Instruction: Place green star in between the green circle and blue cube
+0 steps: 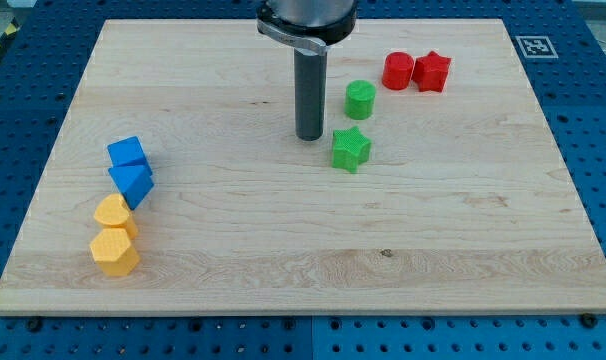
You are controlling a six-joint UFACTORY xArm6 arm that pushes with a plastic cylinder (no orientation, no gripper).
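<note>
The green star [351, 149] lies on the wooden board right of centre in the view's upper half. The green circle [360, 99] stands just above it, a small gap apart. The blue cube [128, 153] sits far to the view's left. My tip [310, 136] rests on the board just left of the green star and slightly above it, close to the star but apart from it, and lower left of the green circle.
A blue triangle [132, 183] touches the blue cube from below. Two yellow blocks [115, 214] [114, 251] stand under it. A red cylinder [398, 71] and a red star [432, 71] sit at the upper right. The board [303, 270] has blue pegboard around it.
</note>
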